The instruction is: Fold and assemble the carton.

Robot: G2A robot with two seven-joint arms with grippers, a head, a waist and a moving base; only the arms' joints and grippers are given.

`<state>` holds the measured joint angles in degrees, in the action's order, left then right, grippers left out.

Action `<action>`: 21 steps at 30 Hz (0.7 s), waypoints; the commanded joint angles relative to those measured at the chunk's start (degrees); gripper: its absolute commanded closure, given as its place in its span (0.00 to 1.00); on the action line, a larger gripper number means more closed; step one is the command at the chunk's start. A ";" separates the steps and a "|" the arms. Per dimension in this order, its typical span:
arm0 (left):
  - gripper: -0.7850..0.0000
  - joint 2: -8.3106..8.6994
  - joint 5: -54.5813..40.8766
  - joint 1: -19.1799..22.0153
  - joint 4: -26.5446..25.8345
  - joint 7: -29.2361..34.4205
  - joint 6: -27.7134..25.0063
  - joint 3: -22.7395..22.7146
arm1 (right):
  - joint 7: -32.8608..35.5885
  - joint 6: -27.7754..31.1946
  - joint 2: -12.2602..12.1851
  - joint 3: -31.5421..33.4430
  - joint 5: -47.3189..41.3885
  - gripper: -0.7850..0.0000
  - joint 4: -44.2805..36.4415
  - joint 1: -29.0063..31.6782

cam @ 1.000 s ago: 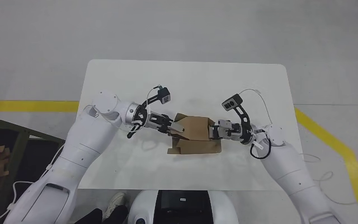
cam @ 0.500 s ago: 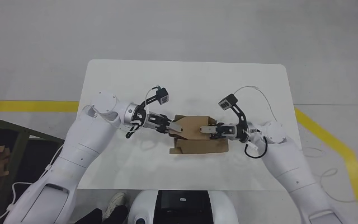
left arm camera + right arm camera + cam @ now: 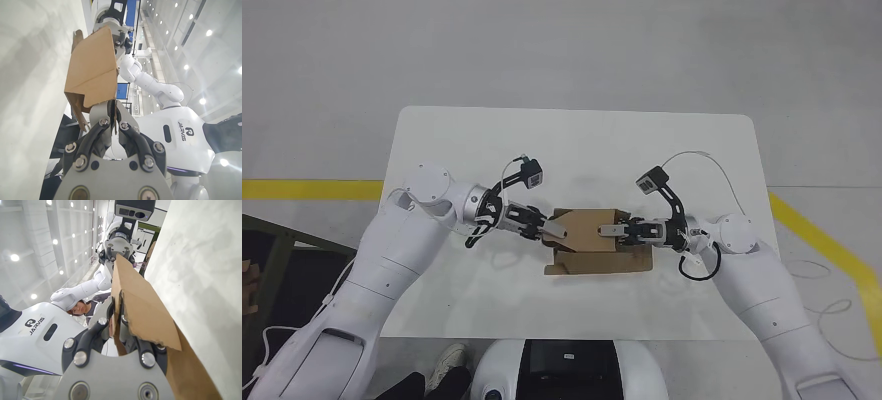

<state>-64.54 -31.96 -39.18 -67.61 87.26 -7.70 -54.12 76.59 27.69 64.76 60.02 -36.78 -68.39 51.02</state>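
I had the carton [image 3: 597, 240] near the middle of the table [image 3: 542, 140]. Left gripper [image 3: 112, 108] was clamped on one end edge, right gripper [image 3: 115, 311] clamped on the opposite end. Body looked opened up and the flaps loose, so I judged most folding was left.

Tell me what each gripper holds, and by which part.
Both hold the carton: the left gripper pinches a flap edge at one end, the right gripper an edge at the opposite end.
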 commanded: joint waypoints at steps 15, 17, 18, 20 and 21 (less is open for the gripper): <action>0.00 -0.03 -4.45 -0.70 -1.52 -0.07 0.01 -1.49 | -2.12 -0.72 0.04 0.34 2.52 1.00 0.44 0.01; 0.00 -0.05 -5.53 -0.93 -2.01 0.02 -0.05 -1.76 | -2.53 -0.89 0.05 0.34 2.80 1.00 0.26 0.15; 0.00 -0.09 -6.39 -1.05 -2.27 0.15 0.08 -1.87 | -2.79 -0.95 0.06 0.34 3.01 1.00 0.18 0.22; 0.00 -0.21 -8.45 -1.08 -3.03 0.43 0.58 -2.11 | -3.18 -1.08 0.07 0.25 3.50 1.00 -0.13 0.39; 0.00 -0.29 -9.43 -0.97 -3.63 0.52 0.71 -2.24 | -3.36 -1.15 0.08 0.21 3.77 1.00 -0.29 0.47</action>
<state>-64.77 -40.49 -40.26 -70.74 87.71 -7.13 -56.25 73.35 26.60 64.83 60.27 -33.20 -68.57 51.43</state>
